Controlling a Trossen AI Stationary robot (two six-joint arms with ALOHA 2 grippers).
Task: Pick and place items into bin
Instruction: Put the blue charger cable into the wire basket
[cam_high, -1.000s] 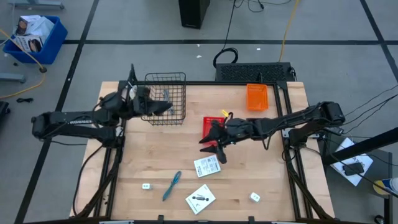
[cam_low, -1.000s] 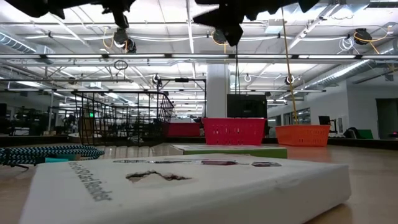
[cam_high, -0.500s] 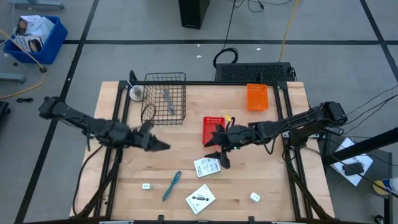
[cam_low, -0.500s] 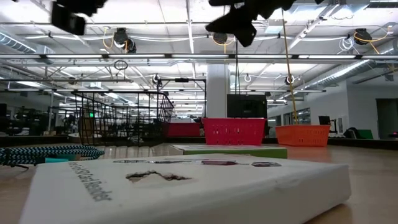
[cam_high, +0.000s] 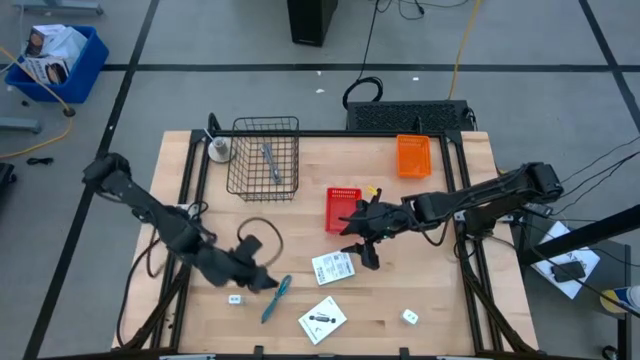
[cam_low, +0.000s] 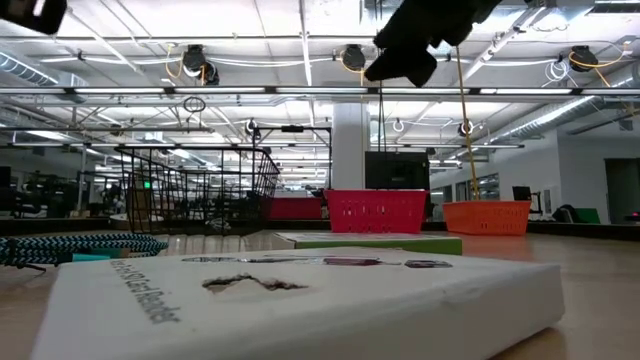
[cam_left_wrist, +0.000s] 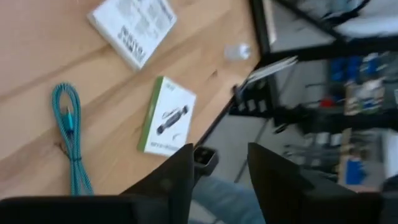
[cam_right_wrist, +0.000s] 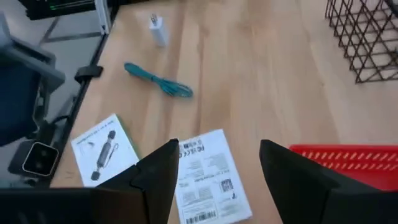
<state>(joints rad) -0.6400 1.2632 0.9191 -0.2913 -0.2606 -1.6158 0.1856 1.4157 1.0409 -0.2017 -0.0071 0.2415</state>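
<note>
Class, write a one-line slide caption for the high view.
Left gripper hovers by the teal cable while the right gripper hangs above a white packet; the wire basket waits behind.

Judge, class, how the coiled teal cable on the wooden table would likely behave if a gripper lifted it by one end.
The teal cable looks braided and thin, folded into a loose bundle, so it would probably droop and unfold rather than stay stiff. It seems light. Lying flat on the table, it is unlikely to roll, though a push might drag it.

A wooden table (cam_high: 300, 225) holds a wire basket (cam_high: 265, 157), red bin (cam_high: 343, 208), orange bin (cam_high: 413, 156), two white packets (cam_high: 333, 267), teal cable (cam_high: 275, 298) and two small white blocks (cam_high: 410, 316).
</note>
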